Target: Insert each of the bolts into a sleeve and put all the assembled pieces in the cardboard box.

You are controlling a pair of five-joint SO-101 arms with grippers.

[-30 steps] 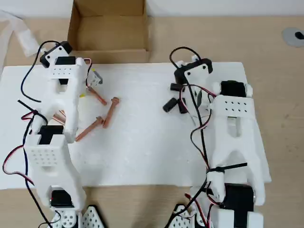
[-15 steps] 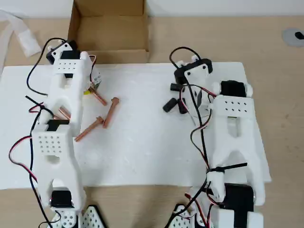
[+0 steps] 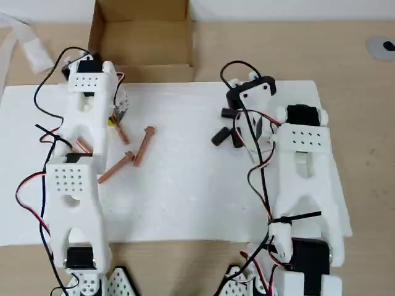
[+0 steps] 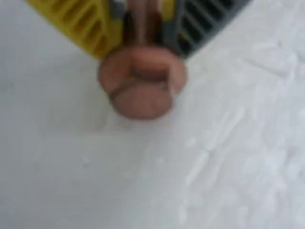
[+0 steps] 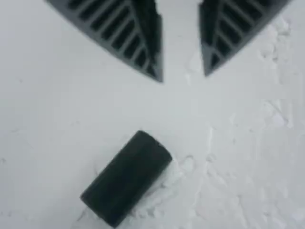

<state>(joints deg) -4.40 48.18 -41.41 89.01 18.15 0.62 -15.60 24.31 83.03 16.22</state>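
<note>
Wide white foam sheet [image 3: 185, 197] separated the arms; brown cardboard box [image 3: 95, 37] at far edge. Left gripper [image 4: 143, 26], near box, clenched copper-coloured bolt [image 4: 142, 86]. Right gripper [image 5: 181, 52] gaped above black cylindrical sleeve [image 5: 126, 179].

A robotics lab bench: a pale wooden tabletop [image 3: 364, 123] carries a white foam sheet [image 3: 185, 197] and two white plastic, openly wired robot arms [image 3: 305, 166].

From where I stand, nothing can be read: no lettering, numbers, labels or signs show on the cardboard box [image 3: 148, 73] or the white foam sheet [image 3: 185, 185].
</note>
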